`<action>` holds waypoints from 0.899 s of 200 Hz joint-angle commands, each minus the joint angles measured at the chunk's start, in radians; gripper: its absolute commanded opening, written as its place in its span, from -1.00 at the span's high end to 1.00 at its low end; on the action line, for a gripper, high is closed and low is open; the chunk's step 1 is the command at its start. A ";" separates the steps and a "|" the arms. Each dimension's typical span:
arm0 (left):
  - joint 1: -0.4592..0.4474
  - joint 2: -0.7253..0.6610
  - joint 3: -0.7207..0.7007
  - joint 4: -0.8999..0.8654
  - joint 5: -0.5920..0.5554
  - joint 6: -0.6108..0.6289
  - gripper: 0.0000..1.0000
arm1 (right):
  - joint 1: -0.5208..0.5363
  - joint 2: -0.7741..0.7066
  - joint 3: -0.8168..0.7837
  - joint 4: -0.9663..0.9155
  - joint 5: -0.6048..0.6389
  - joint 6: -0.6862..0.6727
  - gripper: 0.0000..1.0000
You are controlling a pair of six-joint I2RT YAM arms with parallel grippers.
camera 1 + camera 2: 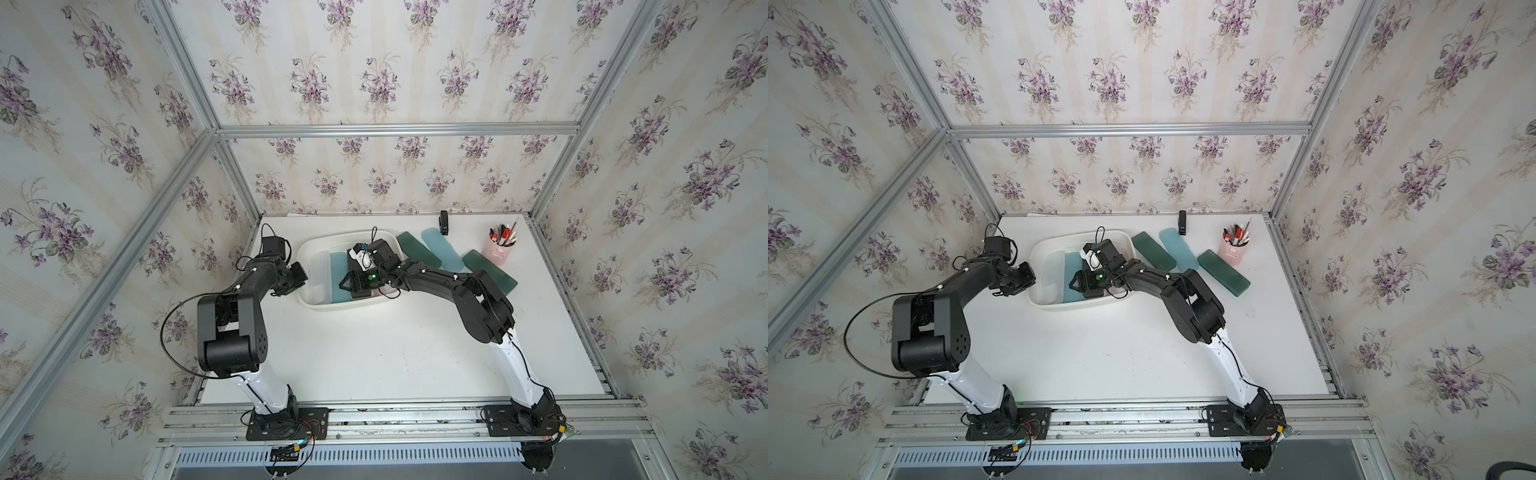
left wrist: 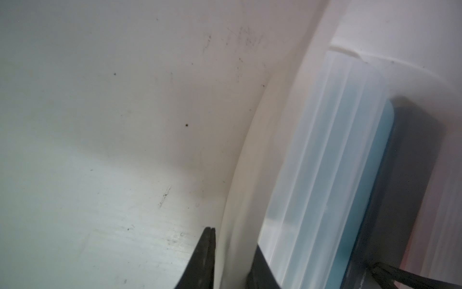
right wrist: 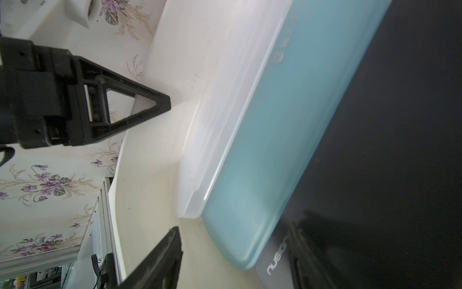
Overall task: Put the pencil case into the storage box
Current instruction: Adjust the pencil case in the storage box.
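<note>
While the right gripper (image 3: pixel 235 228) is being held half open and empty, the black pencil case (image 3: pixel 400 125) beneath is being judged stiff, slick, pinchable crosswise.

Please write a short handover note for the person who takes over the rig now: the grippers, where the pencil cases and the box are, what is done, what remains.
Left gripper: closed on the rim of the shallow white plastic storage box.
Right gripper: low inside the box, jaws apart over a black pencil case; held or released, unclear.
Done: a frosted clear case and a light blue case in the box.
To do: two dark green cases and a teal case, on the white table beside the box.
Likely next: fetch those three.
</note>
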State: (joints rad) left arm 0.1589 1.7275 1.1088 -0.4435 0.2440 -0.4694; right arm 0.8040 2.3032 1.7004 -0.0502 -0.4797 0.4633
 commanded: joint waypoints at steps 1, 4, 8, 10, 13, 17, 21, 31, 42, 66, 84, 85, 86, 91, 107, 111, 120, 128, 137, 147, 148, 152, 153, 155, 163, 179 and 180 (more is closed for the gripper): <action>-0.009 -0.013 -0.022 0.003 0.010 -0.028 0.67 | -0.002 -0.044 -0.086 0.022 0.041 -0.008 -0.41; -0.012 -0.016 -0.024 0.002 0.010 -0.030 0.67 | -0.003 -0.051 -0.102 0.027 0.041 -0.007 -0.41; -0.016 -0.021 -0.027 0.001 0.010 -0.030 0.67 | -0.005 -0.060 -0.120 0.036 0.043 -0.004 -0.41; -0.019 -0.023 -0.029 0.000 0.010 -0.029 0.67 | -0.005 -0.065 -0.130 0.040 0.044 -0.004 -0.41; -0.024 -0.026 -0.030 -0.002 0.008 -0.029 0.67 | -0.005 -0.072 -0.142 0.047 0.044 -0.003 -0.41; -0.033 -0.029 -0.029 -0.006 0.004 -0.029 0.68 | -0.005 -0.081 -0.157 0.051 0.045 -0.001 -0.42; -0.040 -0.032 -0.030 -0.011 -0.001 -0.028 0.68 | -0.005 -0.089 -0.167 0.056 0.046 0.001 -0.42; -0.060 -0.037 -0.032 -0.016 -0.011 -0.028 0.68 | -0.006 -0.105 -0.189 0.070 0.042 0.006 -0.42; -0.081 -0.037 -0.035 -0.017 -0.020 -0.028 0.68 | -0.001 -0.118 -0.196 0.072 0.042 0.004 -0.42; -0.121 -0.026 -0.030 -0.022 -0.033 -0.019 0.69 | -0.002 -0.124 -0.157 0.041 0.047 -0.016 -0.42; -0.154 -0.019 -0.015 -0.036 -0.054 0.004 0.69 | -0.002 -0.107 -0.087 -0.005 0.050 -0.036 -0.42; -0.156 -0.018 -0.014 -0.036 -0.054 0.006 0.69 | -0.002 -0.105 -0.083 -0.008 0.050 -0.037 -0.42; -0.157 -0.018 -0.013 -0.037 -0.055 0.007 0.69 | -0.002 -0.103 -0.078 -0.012 0.050 -0.038 -0.42; -0.165 -0.014 -0.007 -0.044 -0.062 0.015 0.69 | -0.002 -0.095 -0.057 -0.024 0.050 -0.042 -0.42; -0.186 -0.009 0.006 -0.049 -0.066 0.036 0.69 | -0.002 -0.059 0.018 -0.064 0.047 -0.054 -0.42; -0.190 -0.008 0.010 -0.050 -0.066 0.042 0.69 | -0.002 -0.046 0.043 -0.075 0.046 -0.058 -0.42; -0.196 -0.005 0.016 -0.054 -0.067 0.056 0.69 | -0.005 -0.024 0.078 -0.092 0.046 -0.062 -0.42; -0.201 -0.003 0.019 -0.057 -0.067 0.065 0.69 | -0.008 -0.001 0.112 -0.112 0.046 -0.068 -0.42; -0.200 -0.003 0.019 -0.060 -0.069 0.075 0.69 | -0.013 0.024 0.143 -0.130 0.047 -0.073 -0.42; -0.200 -0.007 0.013 -0.058 -0.069 0.082 0.69 | -0.021 0.048 0.166 -0.138 0.039 -0.074 -0.42; -0.199 -0.008 0.013 -0.058 -0.069 0.082 0.69 | -0.022 0.051 0.168 -0.138 0.038 -0.074 -0.42; -0.200 -0.011 0.011 -0.057 -0.069 0.085 0.69 | -0.026 0.059 0.174 -0.141 0.033 -0.075 -0.42; -0.200 -0.011 0.010 -0.056 -0.069 0.085 0.69 | -0.026 0.060 0.176 -0.140 0.032 -0.075 -0.42; -0.201 -0.012 0.009 -0.055 -0.069 0.086 0.69 | -0.026 0.063 0.179 -0.142 0.030 -0.076 -0.42; -0.201 -0.015 0.003 -0.048 -0.065 0.088 0.69 | -0.028 0.077 0.192 -0.146 0.026 -0.082 -0.42; -0.200 -0.017 -0.007 -0.034 -0.055 0.092 0.69 | -0.028 0.101 0.220 -0.158 0.016 -0.089 -0.42; -0.200 -0.017 -0.008 -0.033 -0.054 0.092 0.69 | -0.028 0.102 0.222 -0.157 0.016 -0.090 -0.42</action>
State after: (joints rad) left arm -0.0402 1.7164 1.1114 -0.4747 0.1753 -0.4244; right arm 0.7757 2.3821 1.8889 -0.1707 -0.4393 0.3977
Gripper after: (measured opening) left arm 0.157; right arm 0.711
